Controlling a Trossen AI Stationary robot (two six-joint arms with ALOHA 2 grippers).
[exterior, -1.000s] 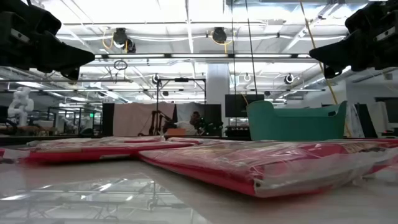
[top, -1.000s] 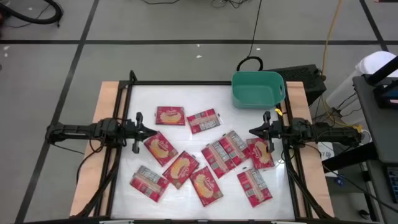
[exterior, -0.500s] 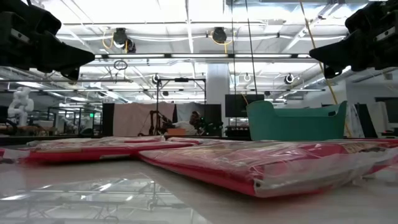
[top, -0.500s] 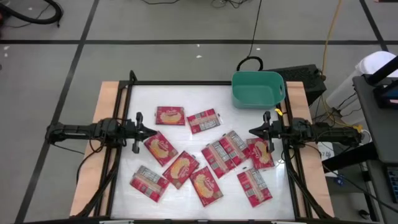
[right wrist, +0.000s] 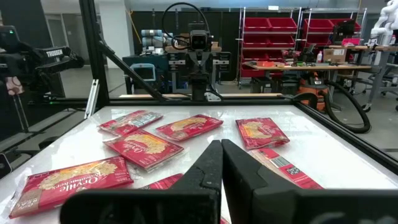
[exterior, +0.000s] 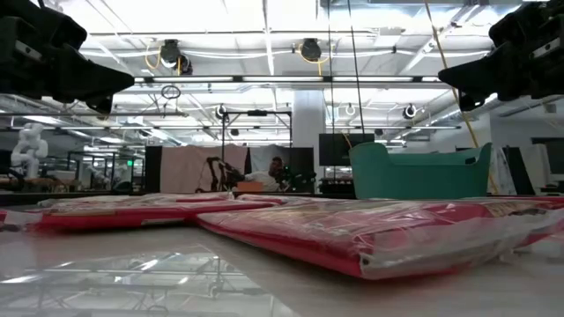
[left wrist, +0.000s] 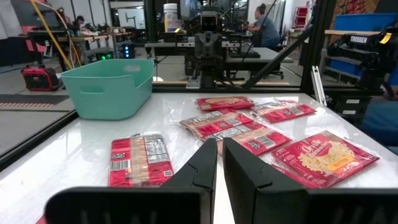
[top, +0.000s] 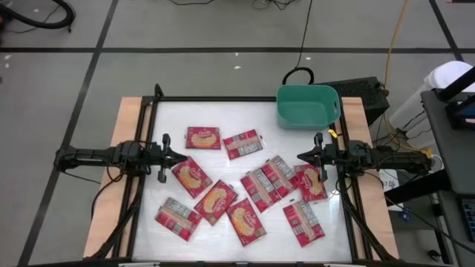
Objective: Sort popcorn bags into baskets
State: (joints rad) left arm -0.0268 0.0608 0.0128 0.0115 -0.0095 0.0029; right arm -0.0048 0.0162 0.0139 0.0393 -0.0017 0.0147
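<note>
Several flat red popcorn bags lie flat and scattered on the white table, some overlapping, some with a yellow picture up, others with a grey printed panel up. The teal basket stands at the far right corner, seen too in the left wrist view. My left gripper hangs shut above the left side, by a bag. My right gripper hangs shut above the right side, over the edge of the overlapping bags. In the low view both grippers stand well above the bags.
A black box sits behind the basket off the far right corner. A dark frame borders the table. Bare table shows along the far edge and in the near left corner. People sit at desks in the room beyond.
</note>
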